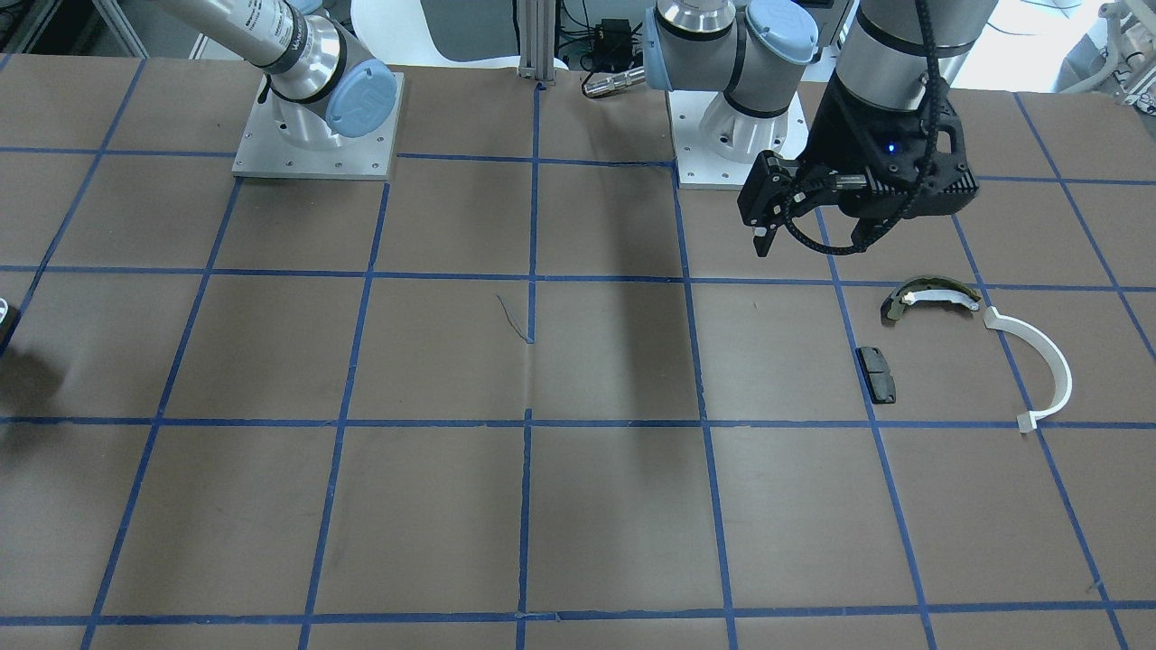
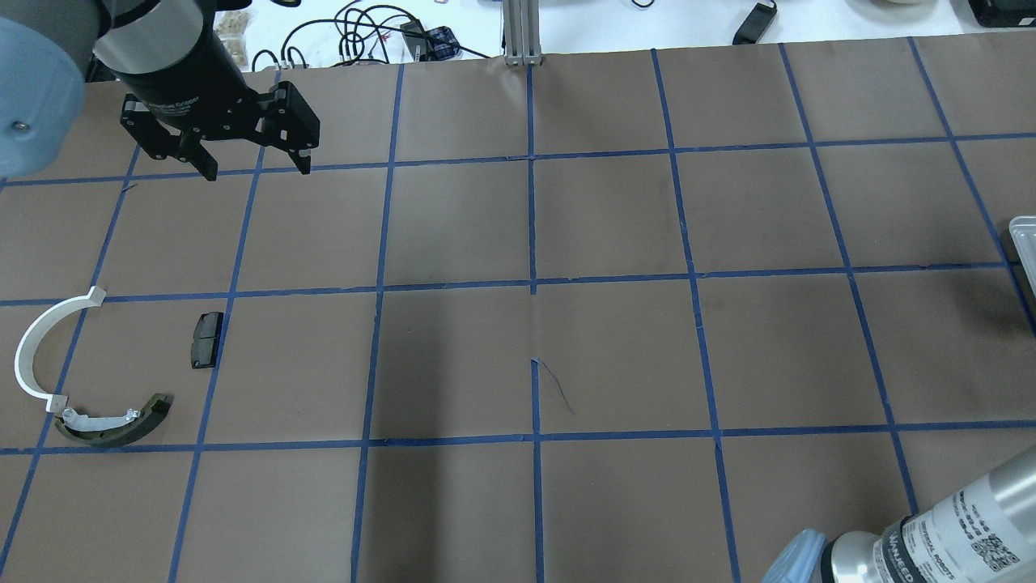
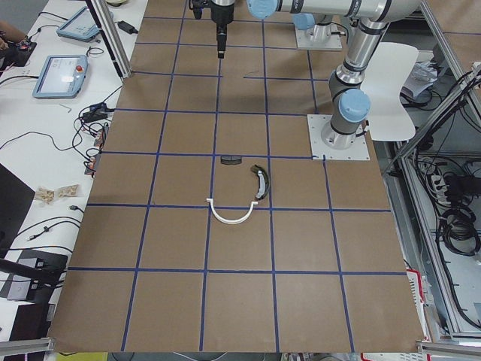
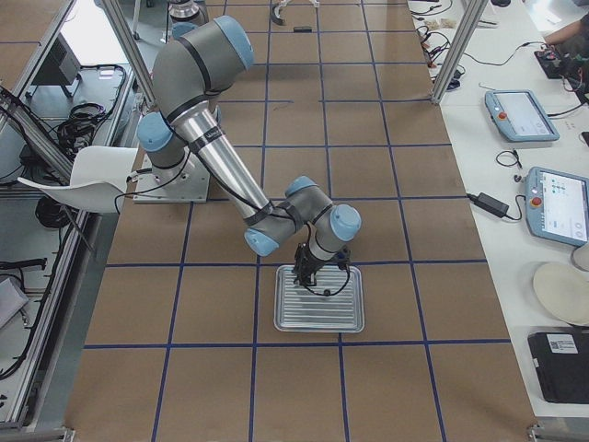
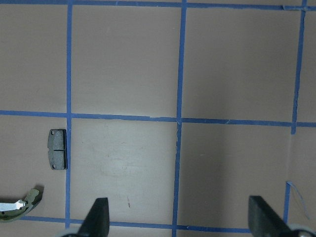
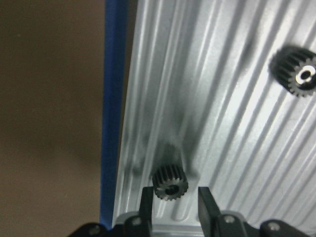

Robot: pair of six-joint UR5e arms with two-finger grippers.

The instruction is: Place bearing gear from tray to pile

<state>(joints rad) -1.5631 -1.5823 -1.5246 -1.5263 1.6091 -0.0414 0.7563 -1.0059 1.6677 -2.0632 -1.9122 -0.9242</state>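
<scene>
Between the spread fingers of the right gripper (image 6: 173,193), the bearing gear (image 6: 169,183) sits on the ribbed tray (image 6: 222,108), unpinched. 1 more gear (image 6: 298,72) lies farther ahead. The left gripper (image 2: 259,171) hangs spread and empty, with the pile's black pad (image 2: 206,340), half-ring (image 2: 24,348) and shoe (image 2: 113,429) off to its side.

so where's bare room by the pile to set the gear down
Best patch: the bare paper ringed by the white half-ring, black pad and olive-and-white shoe. In the overhead view, the squares right of the pad, toward table centre, are bare too. Tight spot: where one half-ring end crowds the shoe's tip.
</scene>
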